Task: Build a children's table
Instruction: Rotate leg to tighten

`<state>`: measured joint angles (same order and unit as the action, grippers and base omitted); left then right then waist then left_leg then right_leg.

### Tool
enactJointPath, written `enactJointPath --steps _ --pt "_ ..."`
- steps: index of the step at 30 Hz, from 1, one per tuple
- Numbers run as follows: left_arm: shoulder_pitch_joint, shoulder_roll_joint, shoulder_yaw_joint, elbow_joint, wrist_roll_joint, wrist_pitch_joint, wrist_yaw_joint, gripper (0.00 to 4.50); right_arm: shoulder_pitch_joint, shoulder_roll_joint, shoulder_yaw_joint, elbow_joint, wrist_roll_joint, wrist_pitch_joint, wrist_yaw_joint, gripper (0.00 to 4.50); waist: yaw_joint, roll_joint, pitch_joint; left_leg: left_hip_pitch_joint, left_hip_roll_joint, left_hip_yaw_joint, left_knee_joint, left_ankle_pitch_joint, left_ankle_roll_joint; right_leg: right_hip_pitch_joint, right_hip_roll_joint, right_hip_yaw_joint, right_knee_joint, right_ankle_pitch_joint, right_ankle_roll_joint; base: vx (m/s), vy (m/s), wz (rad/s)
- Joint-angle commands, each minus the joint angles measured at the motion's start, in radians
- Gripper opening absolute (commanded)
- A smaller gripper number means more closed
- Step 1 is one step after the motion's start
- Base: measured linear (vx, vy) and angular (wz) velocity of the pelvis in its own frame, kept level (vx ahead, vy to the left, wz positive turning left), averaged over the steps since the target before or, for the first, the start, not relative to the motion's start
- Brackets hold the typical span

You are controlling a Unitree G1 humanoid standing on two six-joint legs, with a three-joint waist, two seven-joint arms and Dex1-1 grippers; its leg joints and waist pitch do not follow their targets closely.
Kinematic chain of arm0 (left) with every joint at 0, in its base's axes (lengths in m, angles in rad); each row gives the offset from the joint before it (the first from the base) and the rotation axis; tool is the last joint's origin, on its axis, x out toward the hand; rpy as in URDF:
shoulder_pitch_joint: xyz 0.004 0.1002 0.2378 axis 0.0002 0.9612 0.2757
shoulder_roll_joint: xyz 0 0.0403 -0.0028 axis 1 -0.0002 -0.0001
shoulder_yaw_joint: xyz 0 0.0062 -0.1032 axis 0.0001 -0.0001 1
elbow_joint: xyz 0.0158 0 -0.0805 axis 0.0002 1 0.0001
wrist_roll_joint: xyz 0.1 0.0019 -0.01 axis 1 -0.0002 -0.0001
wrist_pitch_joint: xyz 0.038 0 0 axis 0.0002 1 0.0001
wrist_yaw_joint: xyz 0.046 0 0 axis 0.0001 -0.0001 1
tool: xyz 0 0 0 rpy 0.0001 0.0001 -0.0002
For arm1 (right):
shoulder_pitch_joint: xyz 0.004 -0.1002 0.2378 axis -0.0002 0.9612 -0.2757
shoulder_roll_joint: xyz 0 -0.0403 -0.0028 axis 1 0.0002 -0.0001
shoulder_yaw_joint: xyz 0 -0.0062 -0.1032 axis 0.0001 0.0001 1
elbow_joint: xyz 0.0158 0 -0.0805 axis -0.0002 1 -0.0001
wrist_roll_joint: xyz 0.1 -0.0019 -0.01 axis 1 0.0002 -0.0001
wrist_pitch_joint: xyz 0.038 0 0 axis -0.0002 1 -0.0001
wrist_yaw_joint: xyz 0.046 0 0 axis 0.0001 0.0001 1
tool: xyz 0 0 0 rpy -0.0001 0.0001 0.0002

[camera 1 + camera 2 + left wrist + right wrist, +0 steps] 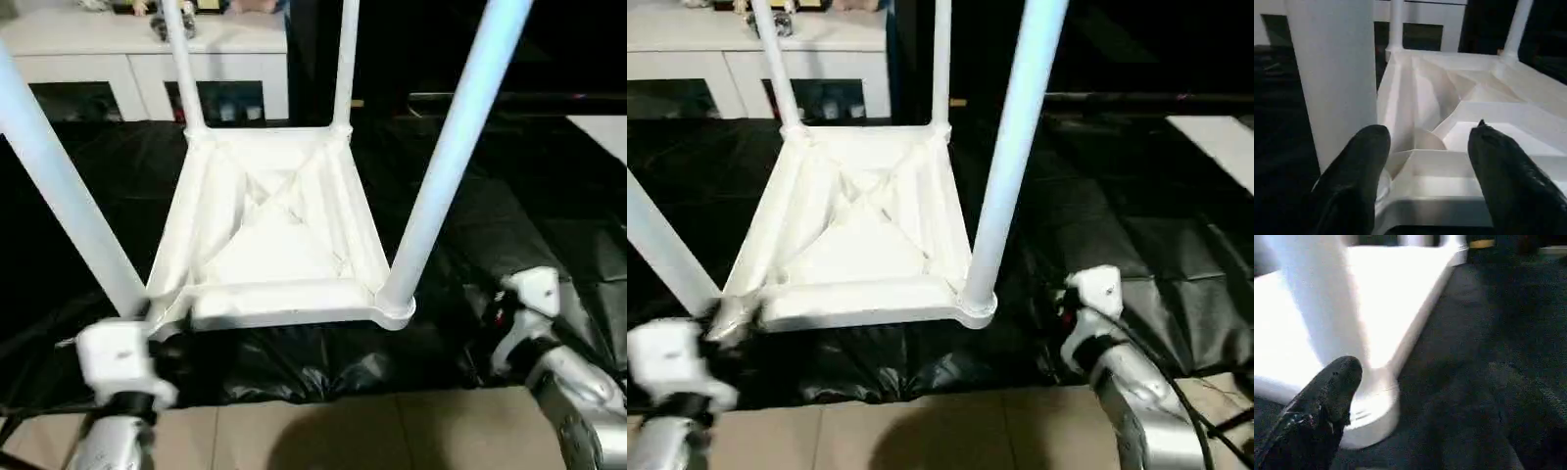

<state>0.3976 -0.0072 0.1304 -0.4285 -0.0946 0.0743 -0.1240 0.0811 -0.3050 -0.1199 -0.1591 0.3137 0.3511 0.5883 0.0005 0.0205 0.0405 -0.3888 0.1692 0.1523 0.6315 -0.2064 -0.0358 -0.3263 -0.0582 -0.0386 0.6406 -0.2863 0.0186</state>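
Note:
The children's table (269, 235) lies upside down on a black sheet, its ribbed underside facing up. Its legs stand upright in the corner sockets: near left (59, 186), near right (451, 157), far left (181, 64) and far right (345, 59). My left gripper (1427, 134) is at the near-left corner. It is open, one finger (1359, 161) beside the base of that leg and the other finger (1503, 161) over the rim. My right gripper (495, 311) is moving low above the sheet just right of the near-right corner. It holds nothing, and one of its fingers (1334, 382) is close to that leg's socket.
The black sheet (509, 215) covers the work area, and tan floor tiles (343, 431) run along its near edge. A white cabinet with glass doors (147, 59) stands behind the table. A pale surface (607, 132) shows at the far right.

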Motion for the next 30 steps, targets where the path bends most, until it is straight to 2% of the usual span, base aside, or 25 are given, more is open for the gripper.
enactJointPath --steps 1,2,3,4,5,6,7,9,11,12,14,17,20,21,23,25,26,30 --pt "0.01 -0.011 0.016 -0.01 -0.018 -0.017 0.03 3.27 0.008 -0.019 0.024 -0.05 0.04 0.029 0.061 4.5 -0.004 -0.002 -0.03 0.014 0.07 -0.035 -0.11 -0.277 0.004 0.002 -0.072 0.042 -0.099 -0.06 -0.153 0.0 0.0 0.0" --pt "0.01 -0.007 0.018 -0.007 -0.021 -0.017 0.029 3.38 0.006 -0.02 0.032 -0.056 0.046 0.038 0.069 4.5 -0.002 -0.005 -0.032 0.014 0.07 -0.034 -0.109 -0.255 0.011 0.005 -0.075 0.044 -0.095 -0.006 -0.157 0.0 0.0 0.0" --pt "0.017 -0.005 0.012 -0.006 -0.016 -0.028 0.033 3.44 0.013 -0.04 0.052 -0.076 0.063 0.049 0.111 4.5 -0.002 -0.012 -0.038 0.009 0.068 -0.033 -0.104 -0.207 0.03 0.013 -0.076 0.043 -0.09 0.055 -0.155 0.0 0.0 0.0" --pt "0.017 -0.005 0.013 -0.006 -0.013 -0.03 0.037 3.5 0.012 -0.046 0.061 -0.08 0.067 0.051 0.123 4.5 0.0 -0.018 -0.039 0.009 0.069 -0.031 -0.102 -0.182 0.043 0.014 -0.076 0.042 -0.089 0.085 -0.152 0.0 0.0 0.0" --pt "0.017 -0.005 0.014 -0.006 -0.01 -0.033 0.041 3.5 0.01 -0.051 0.069 -0.082 0.071 0.052 0.137 4.5 0.002 -0.014 -0.038 0.012 0.068 -0.027 -0.1 -0.162 0.058 0.01 -0.079 0.043 -0.09 0.11 -0.156 0.0 0.0 0.0" --pt "0.013 -0.004 0.019 -0.005 -0.008 -0.036 0.045 3.59 0.001 -0.053 0.081 -0.077 0.074 0.052 0.15 4.5 0.004 -0.02 -0.036 0.012 0.068 -0.024 -0.1 -0.165 0.066 0.009 -0.082 0.044 -0.093 0.099 -0.158 0.0 0.0 0.0" --pt "0.009 -0.003 0.025 -0.002 -0.001 -0.035 0.046 3.71 -0.005 -0.055 0.089 -0.07 0.074 0.049 0.16 4.5 0.005 -0.021 -0.035 0.012 0.068 -0.024 -0.102 -0.174 0.066 0.008 -0.082 0.044 -0.094 0.081 -0.161 0.0 0.0 0.0" --pt "-0.015 -0.001 0.063 0.006 0.004 -0.037 0.064 3.87 -0.02 -0.061 0.127 -0.051 0.066 0.043 0.194 4.5 0.007 -0.025 -0.033 0.014 0.07 -0.023 -0.105 -0.206 0.051 0.005 -0.082 0.044 -0.099 0.003 -0.165 0.0 0.0 0.0" --pt "-0.021 0.003 0.074 0.009 0.005 -0.036 0.067 4.02 -0.026 -0.061 0.137 -0.045 0.063 0.041 0.2 4.5 0.007 -0.024 -0.032 0.014 0.07 -0.023 -0.106 -0.218 0.036 0.004 -0.081 0.044 -0.1 -0.025 -0.167 0.0 0.0 0.0" --pt "-0.032 0.011 0.091 0.012 0.0 -0.034 0.076 4.15 -0.035 -0.058 0.151 -0.042 0.062 0.044 0.207 4.5 0.006 -0.028 -0.032 0.014 0.071 -0.024 -0.108 -0.215 0.03 0.004 -0.079 0.044 -0.1 -0.017 -0.165 0.0 0.0 0.0" --pt "-0.037 0.015 0.101 0.012 -0.006 -0.035 0.082 4.24 -0.041 -0.055 0.158 -0.044 0.066 0.05 0.21 4.5 0.007 -0.026 -0.034 0.017 0.072 -0.024 -0.107 -0.215 0.025 0.003 -0.078 0.044 -0.097 0.002 -0.166 0.0 0.0 0.0" --pt "-0.028 0.025 0.083 0.004 -0.025 -0.044 0.056 4.43 -0.05 -0.053 0.173 -0.05 0.076 0.062 0.213 4.5 0.011 -0.027 -0.033 0.02 0.073 -0.024 -0.109 -0.214 0.017 0.001 -0.078 0.045 -0.096 0.027 -0.167 0.0 0.0 0.0" --pt "0.025 0.019 0.009 -0.003 -0.054 -0.075 -0.024 4.43 -0.061 -0.041 0.196 -0.033 0.066 0.045 0.21 4.5 0.015 -0.028 -0.034 0.019 0.075 -0.023 -0.11 -0.218 0.007 0.003 -0.079 0.046 -0.093 0.05 -0.162 0.0 0.0 0.0" --pt "0.035 0.021 -0.003 0.002 -0.061 -0.083 -0.045 4.43 -0.065 -0.038 0.204 -0.028 0.062 0.042 0.21 4.5 0.017 -0.033 -0.032 0.018 0.074 -0.021 -0.112 -0.227 0.007 0.002 -0.081 0.046 -0.095 0.028 -0.161 0.0 0.0 0.0" --pt "0.049 0.022 0.0 0.015 -0.053 -0.091 -0.045 4.43 -0.065 -0.037 0.211 -0.033 0.073 0.053 0.22 4.5 0.02 -0.031 -0.03 0.021 0.075 -0.021 -0.114 -0.255 -0.004 -0.001 -0.081 0.048 -0.099 -0.012 -0.156 0.0 0.0 0.0" --pt "0.058 0.014 0.017 0.024 -0.051 -0.093 -0.027 4.43 -0.063 -0.041 0.216 -0.036 0.079 0.059 0.23 4.5 0.018 -0.033 -0.028 0.018 0.074 -0.021 -0.117 -0.277 -0.016 0.001 -0.081 0.047 -0.101 -0.048 -0.149 0.0 0.0 0.0" --pt "0.065 0.004 0.05 0.037 -0.043 -0.1 0.011 4.43 -0.064 -0.047 0.217 -0.029 0.065 0.044 0.221 4.5 0.016 -0.035 -0.029 0.019 0.074 -0.021 -0.116 -0.28 -0.018 0.001 -0.08 0.048 -0.102 -0.052 -0.145 0.0 0.0 0.0" --pt "0.051 0.001 0.105 0.054 -0.039 -0.151 0.053 4.43 -0.092 -0.023 0.198 0.005 0.05 0.019 0.177 4.5 0.014 -0.033 -0.033 0.02 0.072 -0.019 -0.111 -0.236 -0.004 0.0 -0.078 0.048 -0.099 0.006 -0.152 0.0 0.0 0.0"
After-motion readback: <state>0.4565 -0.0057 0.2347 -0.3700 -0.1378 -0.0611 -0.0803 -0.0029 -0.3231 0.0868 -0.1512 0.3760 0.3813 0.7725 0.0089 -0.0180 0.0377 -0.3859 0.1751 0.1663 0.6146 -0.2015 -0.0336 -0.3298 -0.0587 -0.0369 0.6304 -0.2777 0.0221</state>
